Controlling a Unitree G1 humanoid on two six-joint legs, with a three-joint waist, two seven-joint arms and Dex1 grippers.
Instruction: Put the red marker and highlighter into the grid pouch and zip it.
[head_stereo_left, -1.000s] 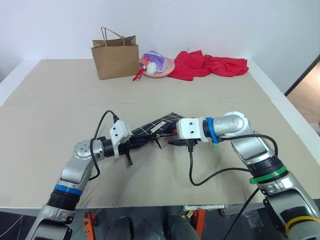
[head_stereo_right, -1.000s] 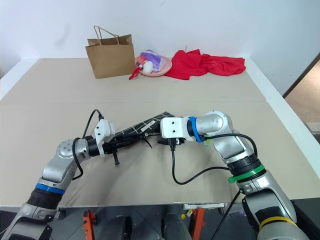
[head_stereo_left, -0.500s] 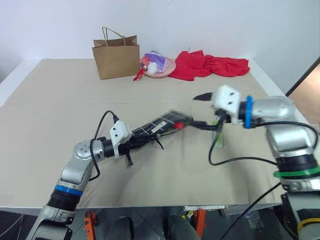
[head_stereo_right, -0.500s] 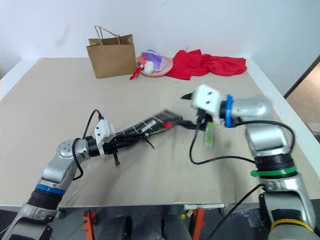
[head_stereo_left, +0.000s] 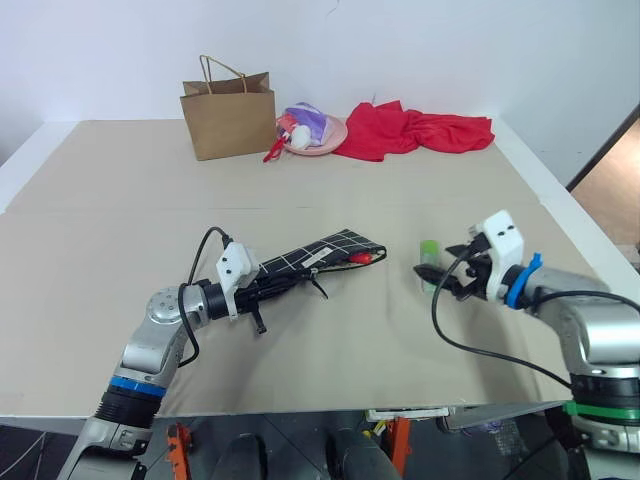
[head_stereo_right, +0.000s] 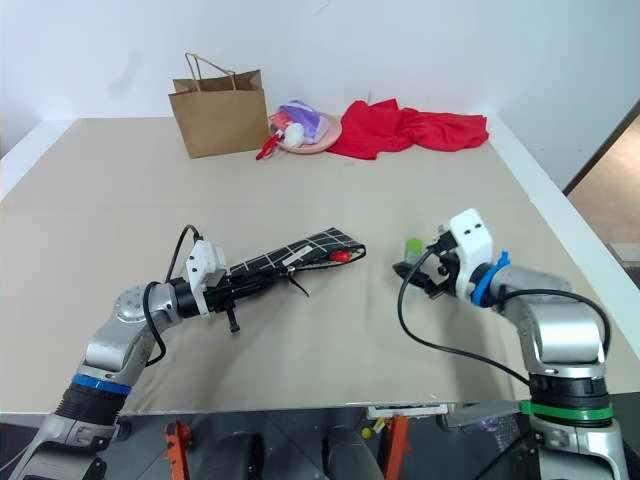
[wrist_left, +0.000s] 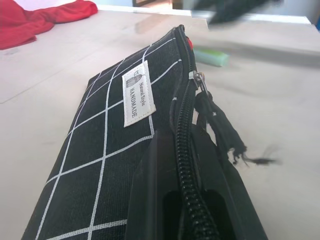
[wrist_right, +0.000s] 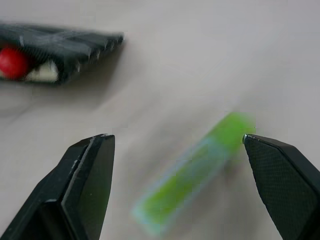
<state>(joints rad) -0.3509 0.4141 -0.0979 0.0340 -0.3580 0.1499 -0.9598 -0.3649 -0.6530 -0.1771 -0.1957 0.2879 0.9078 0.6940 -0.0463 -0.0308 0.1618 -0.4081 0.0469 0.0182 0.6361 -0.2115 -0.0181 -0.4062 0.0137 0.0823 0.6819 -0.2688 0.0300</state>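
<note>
The grid pouch (head_stereo_left: 325, 254) is black with white lines and lies slanted at the table's middle. My left gripper (wrist_left: 180, 137) is shut on its near end along the zipper edge. The red marker (head_stereo_left: 362, 258) shows as a red tip in the pouch's open far mouth, the same red marker (wrist_right: 12, 62) seen end-on in the right wrist view. The highlighter (head_stereo_left: 428, 264), light green, lies flat on the table just right of the mouth. My right gripper (wrist_right: 175, 137) hovers over the highlighter, open, its fingers (wrist_right: 87, 180) on either side of it and apart from it.
At the back stand a brown paper bag (head_stereo_left: 231, 118), a pink dish with small items (head_stereo_left: 315, 132) and a red cloth (head_stereo_left: 415, 130). The table's right edge (head_stereo_left: 560, 215) is close behind my right arm. Black cables trail from both wrists.
My right gripper has left the pouch mouth, swung right and tipped down over the highlighter, opening. The red marker stays in the mouth. My left gripper has kept its hold in place.
</note>
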